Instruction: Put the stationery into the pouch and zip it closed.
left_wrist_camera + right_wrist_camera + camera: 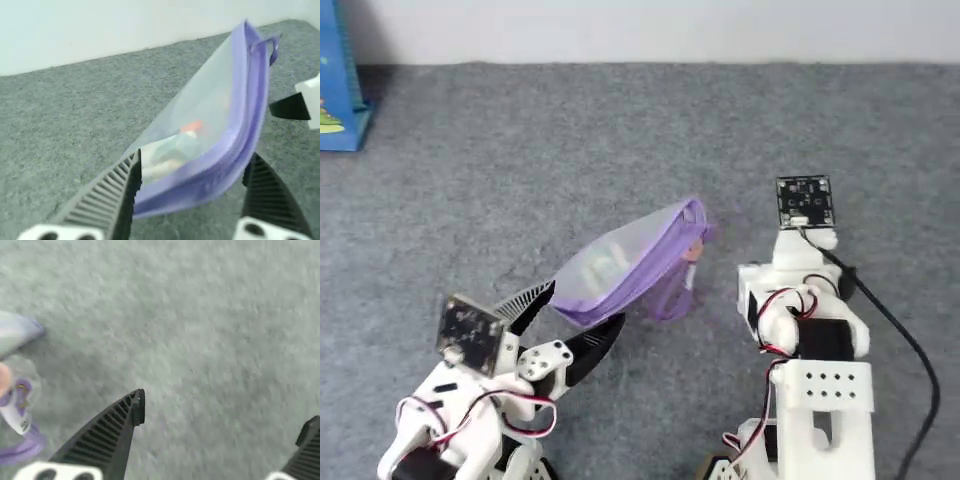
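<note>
High view: a purple translucent pouch [630, 262] is being seen over the grey carpet [520, 170] at mid-table. Its near end is between the open fingers of the left gripper [588, 303], and its far end is being angled up toward the right arm [820, 385]. The zipper pull [686, 285] is dangling under that far end. Pale stationery [605, 265] is being seen through the pouch wall. A blue box [335, 95] is standing at the far left edge. Left wrist view: the pouch [210, 120] is loose in the left gripper [196, 155], with the fingers spread wide, one at each long edge. The stationery [185, 142] is lying inside, low in the pouch, with an orange piece on top. The zipper [247, 115] is running along the edge by one finger; whether it is fully closed cannot be told. Right wrist view: the right gripper [225, 415] is being held over carpet [210, 315] with its fingers spread apart. The pouch corner [20, 332] and zipper pull [17, 420] are lying off to one side, apart from the fingers.
</note>
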You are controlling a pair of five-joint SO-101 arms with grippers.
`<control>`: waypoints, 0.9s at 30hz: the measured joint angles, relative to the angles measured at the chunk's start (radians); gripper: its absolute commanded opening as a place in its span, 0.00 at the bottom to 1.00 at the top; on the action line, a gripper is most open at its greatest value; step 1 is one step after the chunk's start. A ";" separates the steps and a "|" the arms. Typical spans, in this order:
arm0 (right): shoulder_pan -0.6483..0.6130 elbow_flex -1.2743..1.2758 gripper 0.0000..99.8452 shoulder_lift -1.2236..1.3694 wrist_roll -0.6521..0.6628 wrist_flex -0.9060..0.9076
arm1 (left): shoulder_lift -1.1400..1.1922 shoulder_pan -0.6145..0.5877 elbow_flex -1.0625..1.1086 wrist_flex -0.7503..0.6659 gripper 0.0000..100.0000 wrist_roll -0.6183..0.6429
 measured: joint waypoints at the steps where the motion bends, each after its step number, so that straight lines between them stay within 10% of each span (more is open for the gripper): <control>1: 0.008 -0.002 0.46 0.000 0.000 0.032 | 0.000 0.000 -0.015 0.005 0.32 0.003; 15: 0.114 -0.176 0.45 0.000 -0.025 0.292 | -0.003 -0.009 -0.141 0.031 0.31 0.012; 23: 0.115 -0.183 0.00 -0.092 -0.060 0.385 | -0.003 -0.114 -0.141 0.044 0.30 0.012; 27: 0.112 -0.181 0.11 -0.250 -0.068 0.387 | -0.003 -0.262 -0.141 0.063 0.18 0.012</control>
